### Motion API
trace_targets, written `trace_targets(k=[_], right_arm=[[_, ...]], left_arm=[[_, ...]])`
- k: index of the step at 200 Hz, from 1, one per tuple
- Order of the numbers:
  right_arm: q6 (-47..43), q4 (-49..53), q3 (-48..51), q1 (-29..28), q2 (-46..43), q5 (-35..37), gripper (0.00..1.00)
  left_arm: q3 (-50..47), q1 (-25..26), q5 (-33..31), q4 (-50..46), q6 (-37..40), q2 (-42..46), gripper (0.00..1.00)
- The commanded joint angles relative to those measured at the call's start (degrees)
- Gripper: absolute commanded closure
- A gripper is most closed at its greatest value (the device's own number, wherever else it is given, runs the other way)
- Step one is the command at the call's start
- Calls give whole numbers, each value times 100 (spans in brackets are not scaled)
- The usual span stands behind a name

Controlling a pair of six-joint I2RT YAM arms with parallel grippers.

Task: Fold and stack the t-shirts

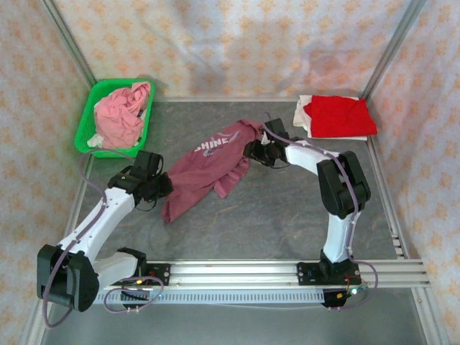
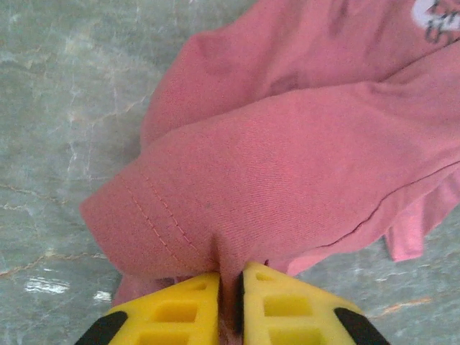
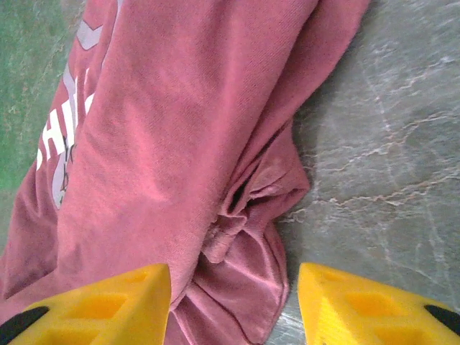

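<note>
A maroon t-shirt [image 1: 208, 165] with pale "SHINE" print lies crumpled mid-table. My left gripper [image 1: 164, 185] is shut on its lower left hem; in the left wrist view the cloth [image 2: 287, 165] is pinched between the yellow fingers [image 2: 180, 313]. My right gripper [image 1: 253, 151] sits at the shirt's upper right end, open, with a bunched fold [image 3: 244, 237] between its spread fingers [image 3: 115, 302]. A folded red t-shirt [image 1: 338, 115] lies on a white one [image 1: 305, 109] at the back right. A pink t-shirt [image 1: 122, 111] sits in the basket.
The green plastic basket [image 1: 85, 129] stands at the back left. Patterned curtain walls enclose the table on three sides. A metal rail [image 1: 287, 269] runs along the near edge. Bare grey tabletop [image 1: 273, 215] lies in front of the maroon shirt.
</note>
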State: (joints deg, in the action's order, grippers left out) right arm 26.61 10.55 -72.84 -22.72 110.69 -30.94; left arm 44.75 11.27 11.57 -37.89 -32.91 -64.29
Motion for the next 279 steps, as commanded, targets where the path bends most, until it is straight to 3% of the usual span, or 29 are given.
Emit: trace_targets(k=[1,15,35,51,76,86,98,143,187,235,279], right_arm=[[117,-150,86,-33,128,-53,51],[85,-120,75,-31,123,-26,51],[56,-78,77,-26,122,16,51],[30,-42,77,-31,121,35,51],[13,-21,103,-24,115,79,51],[7,-2,87,-22,122,69,51],[-10,25,77,-26,105,57,51],[-77,121,33,-22,161,71,50],[-186,223,35,-27,131,195,50],[-201,242,33,-25,127,158,50],[-209,253,50,-26,109,156,50]], left_arm=[[-139,-13,-52,71,141,-102,88],[-143,-11,13,82,193,-210,78],[-125,-15,98,46,197,-348,73],[-119,-11,124,11,197,-367,53],[-265,-18,154,118,176,-282,65],[-361,-14,176,114,120,-288,65],[-491,-11,238,128,36,-327,56],[-781,-77,33,79,-108,-278,54],[-988,-160,-13,-9,-176,75,59],[-1200,-252,19,91,-196,-44,59],[-1100,-261,-10,325,-221,-75,77]])
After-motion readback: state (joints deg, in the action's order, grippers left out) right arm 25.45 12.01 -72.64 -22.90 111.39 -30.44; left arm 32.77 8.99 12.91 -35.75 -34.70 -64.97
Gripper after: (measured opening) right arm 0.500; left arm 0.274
